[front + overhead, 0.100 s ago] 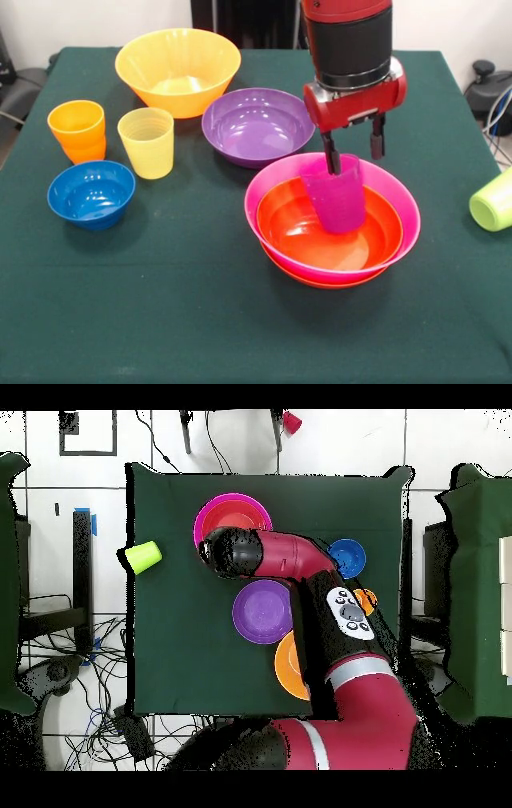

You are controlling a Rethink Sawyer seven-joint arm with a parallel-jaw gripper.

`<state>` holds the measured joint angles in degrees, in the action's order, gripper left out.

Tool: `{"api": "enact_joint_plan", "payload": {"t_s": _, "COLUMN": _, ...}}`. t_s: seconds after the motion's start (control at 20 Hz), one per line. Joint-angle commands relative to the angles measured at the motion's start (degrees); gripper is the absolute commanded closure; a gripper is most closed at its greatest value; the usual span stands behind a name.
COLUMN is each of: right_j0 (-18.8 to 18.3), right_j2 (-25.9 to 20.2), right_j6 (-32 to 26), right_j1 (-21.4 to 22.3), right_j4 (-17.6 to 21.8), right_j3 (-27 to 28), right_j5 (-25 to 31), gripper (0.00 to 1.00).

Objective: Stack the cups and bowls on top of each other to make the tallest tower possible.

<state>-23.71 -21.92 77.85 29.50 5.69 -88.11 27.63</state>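
A pink bowl sits near the table's middle with a red-orange bowl nested inside it. The rim of another red-orange bowl shows beneath. A magenta cup stands slightly tilted in the inner bowl. My gripper hangs right over the cup, open. One finger dips inside the cup's rim and the other sits outside its right edge. In the overhead view the arm's head covers the cup and part of the pink bowl.
A purple bowl and a large yellow-orange bowl stand behind the pile. To the left are an orange cup, a yellow cup and a small blue bowl. A lime cup lies on its side at the right edge.
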Motion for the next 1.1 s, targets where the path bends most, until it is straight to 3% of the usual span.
{"api": "enact_joint_plan", "payload": {"t_s": 0.05, "right_j0": -2.26, "right_j2": -8.01, "right_j6": 0.73, "right_j1": -3.28, "right_j4": 2.70, "right_j3": -3.40, "right_j5": -6.55, "gripper": 0.00}}
{"api": "enact_joint_plan", "payload": {"t_s": 0.4, "right_j0": -4.70, "right_j2": -11.03, "right_j6": -1.10, "right_j1": -3.91, "right_j4": 4.27, "right_j3": -4.14, "right_j5": -6.71, "gripper": 0.00}}
{"api": "enact_joint_plan", "payload": {"t_s": 1.1, "right_j0": -2.77, "right_j2": -7.53, "right_j6": 0.94, "right_j1": -1.20, "right_j4": 5.22, "right_j3": -3.25, "right_j5": -3.91, "gripper": 0.00}}
